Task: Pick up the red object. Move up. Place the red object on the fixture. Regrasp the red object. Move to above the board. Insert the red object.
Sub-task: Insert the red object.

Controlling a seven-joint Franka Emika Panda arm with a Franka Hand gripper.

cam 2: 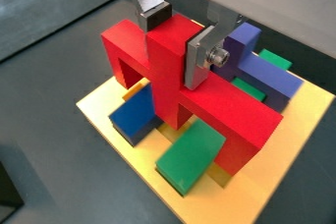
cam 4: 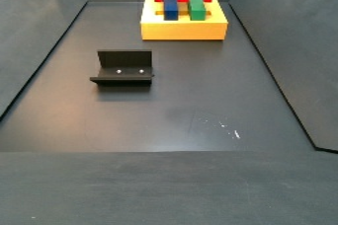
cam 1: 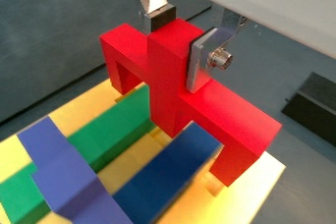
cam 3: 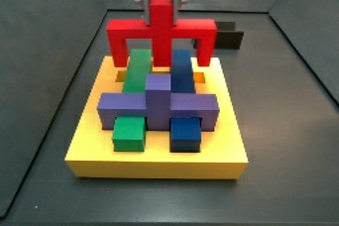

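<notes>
Right now your gripper (cam 1: 184, 33) sits above the board (cam 3: 159, 156), clamped on the raised centre stub of the red object (cam 1: 184, 95). In both wrist views you can see one silver finger (cam 2: 203, 56) pressed flat against a side of the stub and the dark pad of the opposite finger (cam 1: 159, 16) against the stub's other side. The red object hangs with its stub up and its two end legs pointing down. In a side view, you find it over the far end of the board, its legs (cam 3: 119, 49) straddling the far ends of a green bar (cam 3: 138, 68) and a blue bar (cam 3: 181, 68) that lie in the board's slots. Whether the legs touch the yellow surface you cannot tell from these views. Nearer the camera in that view, a purple cross-shaped block (cam 3: 159, 104) lies across the board, with the near ends of the same green and blue bars sticking out from under it. The fixture (cam 4: 125, 68) stands on the dark floor, well apart from the board (cam 4: 185, 27).
</notes>
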